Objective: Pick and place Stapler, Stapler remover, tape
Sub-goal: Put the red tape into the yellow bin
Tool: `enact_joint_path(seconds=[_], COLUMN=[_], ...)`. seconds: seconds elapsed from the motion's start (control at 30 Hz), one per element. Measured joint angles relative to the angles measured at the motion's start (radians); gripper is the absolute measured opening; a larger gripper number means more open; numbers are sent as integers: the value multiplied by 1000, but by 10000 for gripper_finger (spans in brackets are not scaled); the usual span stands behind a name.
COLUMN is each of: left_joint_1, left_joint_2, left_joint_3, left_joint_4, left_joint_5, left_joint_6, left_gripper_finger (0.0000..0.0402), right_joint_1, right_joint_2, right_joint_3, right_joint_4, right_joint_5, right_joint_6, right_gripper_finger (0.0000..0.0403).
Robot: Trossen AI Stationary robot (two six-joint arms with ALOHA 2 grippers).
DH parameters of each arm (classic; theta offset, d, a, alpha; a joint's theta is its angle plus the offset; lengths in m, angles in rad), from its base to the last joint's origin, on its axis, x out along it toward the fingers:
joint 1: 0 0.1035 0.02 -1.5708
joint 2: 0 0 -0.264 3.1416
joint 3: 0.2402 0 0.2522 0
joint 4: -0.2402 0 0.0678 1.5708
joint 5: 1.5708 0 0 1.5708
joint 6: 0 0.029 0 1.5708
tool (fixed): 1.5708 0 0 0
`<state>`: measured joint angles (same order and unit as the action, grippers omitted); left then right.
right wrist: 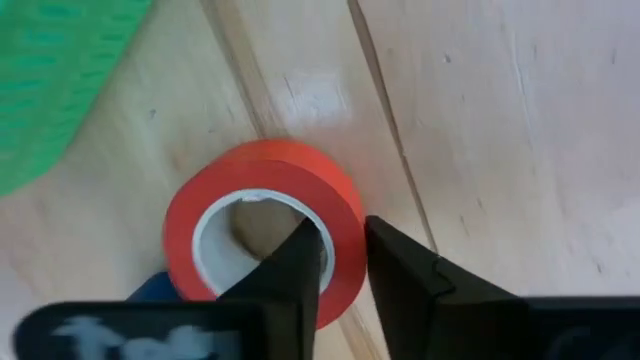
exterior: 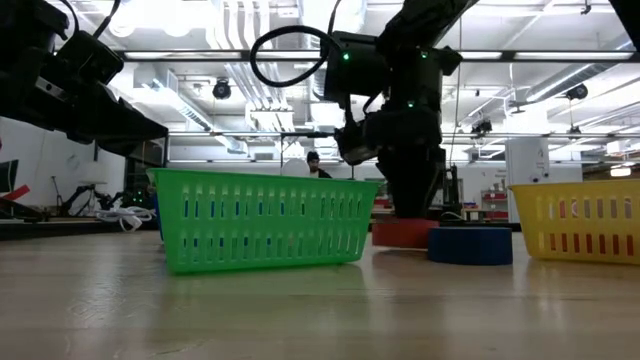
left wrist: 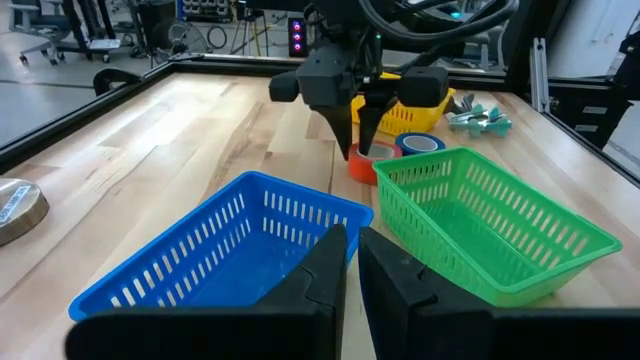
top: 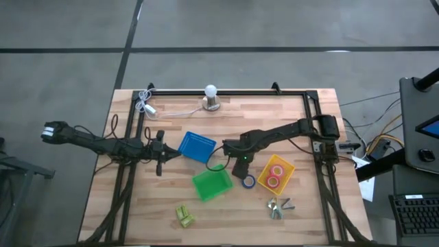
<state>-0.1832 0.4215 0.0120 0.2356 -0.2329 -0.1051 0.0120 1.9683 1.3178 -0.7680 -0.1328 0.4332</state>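
A red tape roll [right wrist: 265,215] lies flat on the wood beside the green bin [top: 212,184]. My right gripper [right wrist: 345,265] stands over it, shut on its wall; it also shows in the high view [top: 241,159]. The blue tape roll [top: 248,181] lies flat next to it. Two more red rolls [top: 274,175] lie in the yellow bin [top: 285,165]. Green staplers [top: 184,216] and staple removers [top: 278,207] lie near the table's near edge. My left gripper [left wrist: 352,262] hovers shut at the blue bin [top: 197,147], touching nothing. My right gripper has the red roll's ring wall [right wrist: 345,225] between its fingers, one finger [right wrist: 300,260] inside the pale centre hole and the other [right wrist: 400,270] outside. The fingers come from above, pointing down. The roll lies flat with its underside on the table [exterior: 405,233].
A lamp with a white bulb [top: 211,96] and a white cable [top: 146,103] sit at the far edge. A black frame [top: 226,92] runs around the table. The green bin stands close on the left of the red roll, and the staplers and staple removers lie between the bins and the near edge.
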Motion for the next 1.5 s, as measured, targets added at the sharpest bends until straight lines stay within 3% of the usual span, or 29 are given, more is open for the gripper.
enact_joint_path(seconds=[0.17, 0.77, 1.2, 1.5], left_joint_1=[0, 0, 0, 0], left_joint_2=[0, 0, 0, 0], left_joint_3=[0, 0, 0, 0], left_joint_4=[0, -11, -15, -16], left_joint_5=[0, 0, 0, 0], left_joint_6=[0, 0, 0, 0], left_gripper_finger=[35, 35, 35, 35], right_joint_1=[0, -22, -16, 36], right_joint_2=[-17, -293, -596, -673], right_joint_3=[34, 37, -221, -383], right_joint_4=[-35, -315, -389, -378], right_joint_5=[1, 61, 111, 108], right_joint_6=[-39, 0, 238, 332], right_gripper_finger=[34, 46, 53, 54])
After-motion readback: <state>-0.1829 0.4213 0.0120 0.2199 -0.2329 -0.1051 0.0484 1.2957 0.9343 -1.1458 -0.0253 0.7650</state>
